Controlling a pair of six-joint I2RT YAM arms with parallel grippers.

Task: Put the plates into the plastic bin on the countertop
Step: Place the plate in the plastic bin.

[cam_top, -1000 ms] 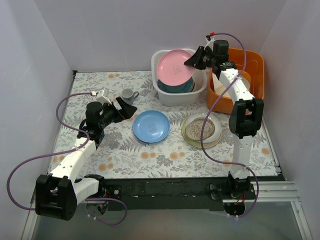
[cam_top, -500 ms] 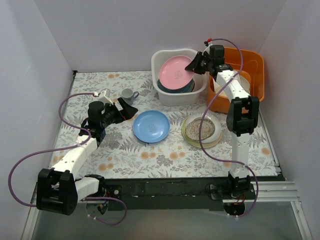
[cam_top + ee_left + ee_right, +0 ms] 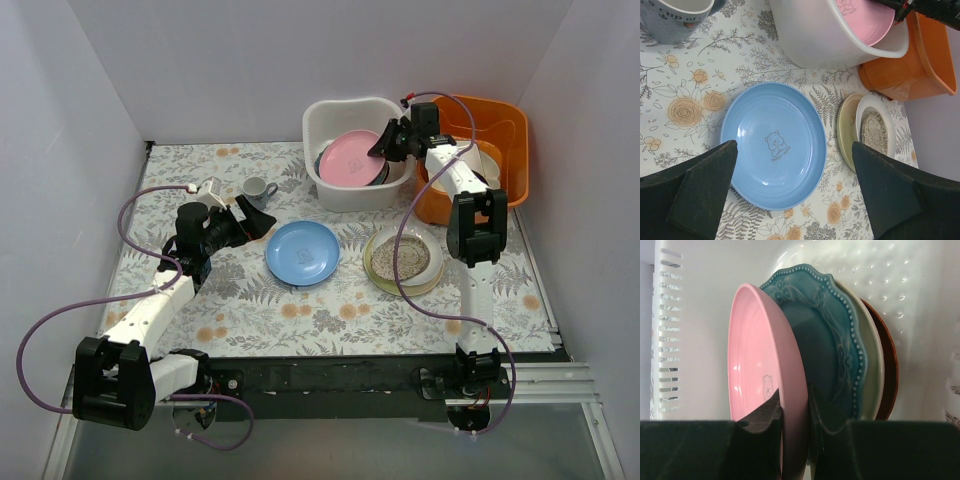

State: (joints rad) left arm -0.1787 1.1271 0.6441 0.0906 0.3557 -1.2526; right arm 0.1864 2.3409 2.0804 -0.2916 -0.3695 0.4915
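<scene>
Pale grey countertop [image 3: 250, 320] with fern print, seen from above, white walls around. At 12 o'clock on it, white plastic bin [image 3: 330, 195], orange tub [image 3: 510, 120] just beside at 3 o'clock. Right gripper [image 3: 383, 146] over the bin rim, clamped on the edge of the pink plate [image 3: 350, 160], which leans tilted inside the bin on other plates. Left gripper [image 3: 256, 218] spread wide and holding nothing, near the blue plate [image 3: 303, 252] lying flat mid-counter. Grey cup [image 3: 258, 188] at 11 o'clock from it, speckled beige plate [image 3: 402, 257] at 3 o'clock.

From the left wrist: blue plate flat between the two wide-apart fingers [image 3: 700, 195], not touched; bin at 12 o'clock.

From the right wrist: pink plate rim pinched between both fingers. Behind it scalloped teal plate [image 3: 830, 350], then cream plate [image 3: 871, 355], then red plate [image 3: 891, 365], all leaning in the bin.
</scene>
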